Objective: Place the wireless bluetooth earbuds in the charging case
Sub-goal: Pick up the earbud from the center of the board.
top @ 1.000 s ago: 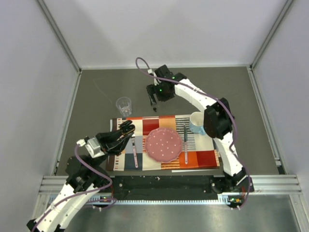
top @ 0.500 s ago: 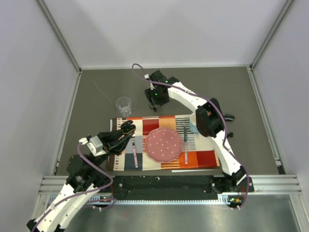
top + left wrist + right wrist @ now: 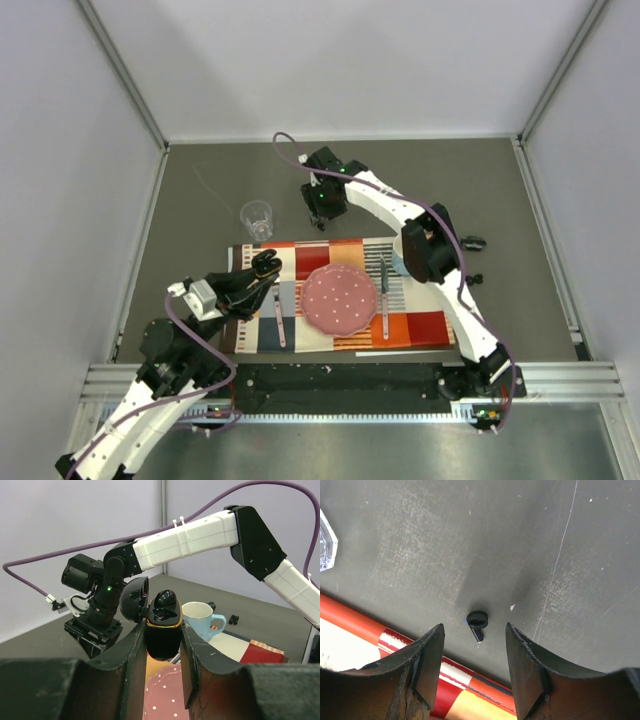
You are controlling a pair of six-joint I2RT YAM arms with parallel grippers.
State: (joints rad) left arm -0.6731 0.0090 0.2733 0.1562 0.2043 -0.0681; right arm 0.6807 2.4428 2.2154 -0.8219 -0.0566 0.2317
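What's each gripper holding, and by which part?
Left gripper: small black charging case, pinched by its lower body's sides. Right gripper: nothing, open over a black earbud.

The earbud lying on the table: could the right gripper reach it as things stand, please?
Probably yes: the right gripper hangs open just above the earbud, with nothing between them.

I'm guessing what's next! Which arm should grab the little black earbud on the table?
Right. The right gripper hangs open over the earbud; the left gripper is holding the charging case.
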